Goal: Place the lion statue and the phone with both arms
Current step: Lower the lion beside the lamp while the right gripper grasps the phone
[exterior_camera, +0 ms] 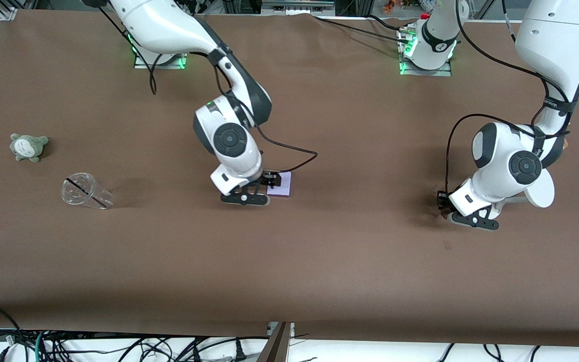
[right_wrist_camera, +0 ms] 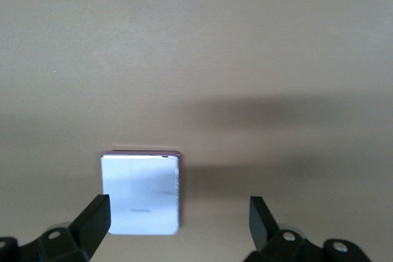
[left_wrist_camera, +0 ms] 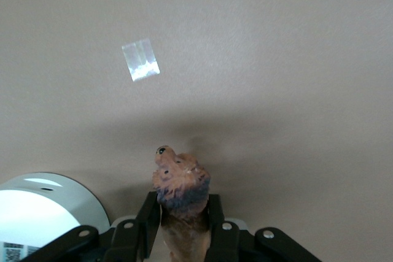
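The phone (right_wrist_camera: 141, 193) lies flat on the counter (right_wrist_camera: 245, 59) (brown, bare) beside one finger (right_wrist_camera: 95, 219), jaws spread wide.

Brown table with a few small things spread across it

The table (exterior_camera: 319, 261) is covered in a plain brown sheet. Near the middle the phone (exterior_camera: 281, 184), a flat pale lavender rectangle, lies flat on it. Toward the right arm's end lies a grey-green plush toy (exterior_camera: 28, 147), and a little nearer the front camera a clear plastic cup (exterior_camera: 86, 191) rests on its side. Toward the left arm's end a white round stand (exterior_camera: 541, 190) sits on the sheet, mostly hidden by the arm. A small clear shiny patch (left_wrist_camera: 140, 59), like tape, lies flat on the sheet.
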`<action>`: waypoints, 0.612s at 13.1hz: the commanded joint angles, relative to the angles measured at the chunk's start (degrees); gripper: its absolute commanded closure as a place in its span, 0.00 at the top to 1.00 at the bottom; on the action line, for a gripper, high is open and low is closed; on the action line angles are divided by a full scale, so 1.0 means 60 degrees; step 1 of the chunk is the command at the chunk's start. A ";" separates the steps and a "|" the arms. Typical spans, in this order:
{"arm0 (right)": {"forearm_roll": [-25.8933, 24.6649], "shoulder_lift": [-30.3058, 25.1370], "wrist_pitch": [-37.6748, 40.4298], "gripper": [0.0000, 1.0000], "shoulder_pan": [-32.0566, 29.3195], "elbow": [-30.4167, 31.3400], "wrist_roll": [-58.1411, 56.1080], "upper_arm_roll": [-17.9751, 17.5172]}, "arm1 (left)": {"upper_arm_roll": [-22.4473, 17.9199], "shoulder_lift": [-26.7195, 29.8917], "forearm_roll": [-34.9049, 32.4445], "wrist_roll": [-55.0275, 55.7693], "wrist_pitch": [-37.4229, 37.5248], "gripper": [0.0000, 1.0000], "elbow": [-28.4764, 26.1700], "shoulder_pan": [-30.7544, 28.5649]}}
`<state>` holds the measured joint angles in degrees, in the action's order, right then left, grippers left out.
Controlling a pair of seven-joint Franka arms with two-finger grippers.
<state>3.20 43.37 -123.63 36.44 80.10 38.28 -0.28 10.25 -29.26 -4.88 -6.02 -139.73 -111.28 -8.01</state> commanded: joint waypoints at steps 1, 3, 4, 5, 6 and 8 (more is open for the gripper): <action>0.0110 0.0915 -0.0004 1.00 0.0313 -0.1058 0.0270 0.0076 | 0.0108 0.0000 -0.0211 -0.0125 -0.0207 0.22 -0.0276 -0.0159; 0.0110 0.1121 -0.0326 1.00 0.0416 -0.1059 0.0359 0.0076 | 0.0108 -0.0030 -0.0211 -0.0008 -0.0207 0.87 -0.0306 -0.0145; 0.0110 0.1194 -0.0414 1.00 0.0446 -0.1045 0.0359 0.0076 | 0.0108 -0.0001 -0.0211 -0.0007 -0.0178 1.00 -0.0306 -0.0145; 0.0110 0.1267 -0.0458 1.00 0.0446 -0.1059 0.0373 0.0061 | 0.0108 0.0057 -0.0211 -0.0007 -0.0120 1.00 -0.0291 -0.0145; 0.0110 0.1326 -0.0473 1.00 0.0475 -0.1059 0.0402 0.0076 | 0.0151 0.0174 -0.0211 0.0007 -0.0032 1.00 -0.0277 -0.0145; 0.0110 0.1472 -0.0663 1.00 0.0534 -0.1045 0.0403 0.0076 | 0.0181 0.0612 -0.0211 -0.0051 0.0449 1.00 -0.0189 -0.0130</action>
<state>3.21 50.57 -126.93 38.89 75.64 39.89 -0.26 10.63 -29.15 -4.89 -6.02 -139.91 -112.18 -8.14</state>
